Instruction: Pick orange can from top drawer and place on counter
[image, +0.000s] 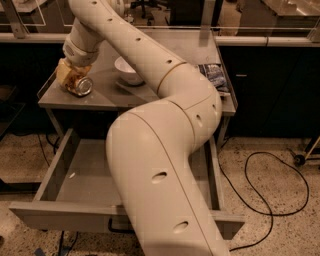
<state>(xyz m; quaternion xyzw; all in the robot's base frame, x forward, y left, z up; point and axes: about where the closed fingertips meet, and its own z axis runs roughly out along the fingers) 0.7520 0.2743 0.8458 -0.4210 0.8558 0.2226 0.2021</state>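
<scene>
Now the claw (70, 75) is letting go of the small brownish-orange metal can (83, 86), tilted, left on the grey metal table (100, 96).

Gripper (71, 77) at front-left corner of counter (102, 98), directly over orange can (83, 86). Can near left edge, contact with worktop unclear. Bowl (127, 71) right of can, mid-worktop. Snack bag (215, 76) at right edge. Top drawer (80, 175) open below front edge. Arm (160, 165) crosses before drawer and worktop. Cable (265, 200) on floor, right.
</scene>
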